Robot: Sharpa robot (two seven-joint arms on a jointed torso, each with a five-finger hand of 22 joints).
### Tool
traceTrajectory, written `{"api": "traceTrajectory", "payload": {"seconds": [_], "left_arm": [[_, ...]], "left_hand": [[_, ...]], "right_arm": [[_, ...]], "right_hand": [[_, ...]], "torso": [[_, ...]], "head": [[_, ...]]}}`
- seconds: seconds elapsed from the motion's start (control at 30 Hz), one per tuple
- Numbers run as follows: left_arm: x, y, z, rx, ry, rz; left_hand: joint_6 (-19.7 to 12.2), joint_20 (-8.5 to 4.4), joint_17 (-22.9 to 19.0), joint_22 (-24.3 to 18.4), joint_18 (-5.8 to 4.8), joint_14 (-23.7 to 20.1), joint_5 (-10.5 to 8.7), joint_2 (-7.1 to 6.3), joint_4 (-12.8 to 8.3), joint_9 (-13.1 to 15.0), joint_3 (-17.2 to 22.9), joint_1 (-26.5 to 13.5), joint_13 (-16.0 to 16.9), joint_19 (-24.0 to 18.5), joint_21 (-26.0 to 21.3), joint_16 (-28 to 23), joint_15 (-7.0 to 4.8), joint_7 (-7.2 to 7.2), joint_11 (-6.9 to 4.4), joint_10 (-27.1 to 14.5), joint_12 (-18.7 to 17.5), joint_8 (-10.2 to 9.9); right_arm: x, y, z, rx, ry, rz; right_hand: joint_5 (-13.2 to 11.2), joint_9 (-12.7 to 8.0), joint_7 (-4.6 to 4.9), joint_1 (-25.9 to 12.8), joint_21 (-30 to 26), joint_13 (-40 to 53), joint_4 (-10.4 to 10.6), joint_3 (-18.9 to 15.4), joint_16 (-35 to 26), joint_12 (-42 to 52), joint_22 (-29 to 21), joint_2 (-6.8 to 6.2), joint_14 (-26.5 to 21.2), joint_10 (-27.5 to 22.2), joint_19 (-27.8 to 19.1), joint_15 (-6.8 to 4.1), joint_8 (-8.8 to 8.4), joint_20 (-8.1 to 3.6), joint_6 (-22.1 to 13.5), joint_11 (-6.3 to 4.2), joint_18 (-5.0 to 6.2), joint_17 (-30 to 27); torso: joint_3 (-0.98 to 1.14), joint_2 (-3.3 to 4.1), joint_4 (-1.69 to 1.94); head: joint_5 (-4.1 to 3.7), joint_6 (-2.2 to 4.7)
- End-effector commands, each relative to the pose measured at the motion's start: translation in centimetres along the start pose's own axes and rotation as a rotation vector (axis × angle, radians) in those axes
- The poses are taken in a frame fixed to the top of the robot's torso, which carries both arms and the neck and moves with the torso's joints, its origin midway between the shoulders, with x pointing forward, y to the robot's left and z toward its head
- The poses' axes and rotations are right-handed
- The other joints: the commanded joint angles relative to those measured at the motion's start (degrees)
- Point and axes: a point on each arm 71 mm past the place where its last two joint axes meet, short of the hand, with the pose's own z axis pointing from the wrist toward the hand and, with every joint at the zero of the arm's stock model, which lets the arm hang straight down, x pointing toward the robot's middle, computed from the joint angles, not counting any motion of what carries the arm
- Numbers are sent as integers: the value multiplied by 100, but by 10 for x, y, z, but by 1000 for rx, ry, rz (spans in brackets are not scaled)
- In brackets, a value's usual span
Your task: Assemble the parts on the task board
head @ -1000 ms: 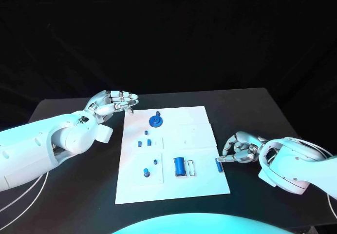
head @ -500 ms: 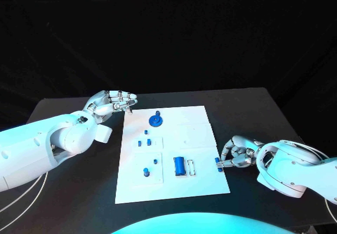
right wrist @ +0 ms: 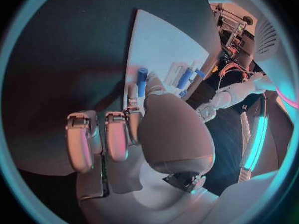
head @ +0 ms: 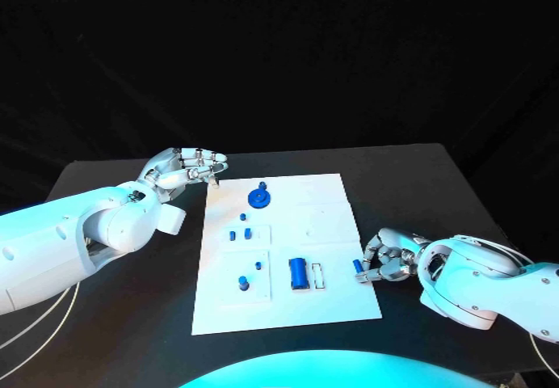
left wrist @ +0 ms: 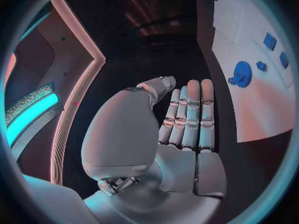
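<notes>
Task board (head: 285,259), black table (head: 408,174), dark backdrop

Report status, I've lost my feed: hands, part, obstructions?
Right hand pinches a small blue part at the task board edge. Left hand holds nothing, beside the board's far corner. Nothing in the way.

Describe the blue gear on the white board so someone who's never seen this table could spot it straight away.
Start at the task board, the white plate in the middle of the black table. Go to its far end, toward the corner near the left hand. The gear lies there: a round, toothed blue disc, the widest blue part on the board, while its neighbours are small pegs and blocks.
</notes>
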Motion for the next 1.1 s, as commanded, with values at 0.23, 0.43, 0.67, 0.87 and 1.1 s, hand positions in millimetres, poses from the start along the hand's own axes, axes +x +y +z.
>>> {"api": "traceTrajectory", "payload": {"seconds": [0.23,0.43,0.67,0.87,1.1], "left_arm": [[1,-1,0,5,7,-7],[1,-1,0,3,8,-6],[1,-1,-1,2,7,-5],[1,-1,0,1,8,-3],[2,-1,0,1,10,-2]], "left_hand": [[-55,6,-8,-9,77,-49,3,48,19,3,-33,-29,-12,-46,-39,-2,-5,1,5,-52,24,28],[-55,6,-8,-9,77,-49,3,48,19,3,-33,-29,-12,-46,-39,-2,-5,1,5,-52,24,28],[-58,7,-9,-11,77,-51,5,52,19,2,-31,-28,-14,-46,-43,0,-5,0,4,-55,26,30],[-58,7,-9,-11,77,-51,5,52,19,2,-31,-28,-14,-46,-43,0,-5,0,4,-55,26,30],[-59,5,-10,-11,79,-53,6,52,12,2,-27,-18,-15,-45,-44,1,-7,-1,3,-56,28,32]], "right_arm": [[11,0,7,1,3,-90],[11,4,10,-6,-23,-101],[12,7,10,-7,-29,-80],[9,13,6,-5,-18,-1],[9,28,1,-16,18,103]], "right_hand": [[-397,-45,11,339,26,563,30,385,15,-43,1508,-7,453,26,599,-56,-136,-68,33,-61,-38,757],[-66,-79,-12,759,26,571,-35,1085,9,-59,1508,-34,452,14,599,-83,-262,-97,105,-89,-38,753],[684,3,-1,600,26,586,-116,2340,2,-73,1508,-479,452,15,599,-80,-298,-101,169,-89,-38,750],[1064,271,-10,-93,26,594,-419,3333,5,-78,1508,-696,456,44,599,-81,-152,-94,38,-87,-38,766],[1182,456,2,-605,26,595,-733,3925,14,-88,1508,-683,462,63,599,-78,-60,-93,-51,-84,-38,792]], "torso": [[-2,-3,-4],[-3,-4,1],[-4,-4,-2],[-1,-7,-2],[-2,-3,-4]], "head": [[12,-20],[15,-20],[20,-14],[20,-19],[16,-20]]}}
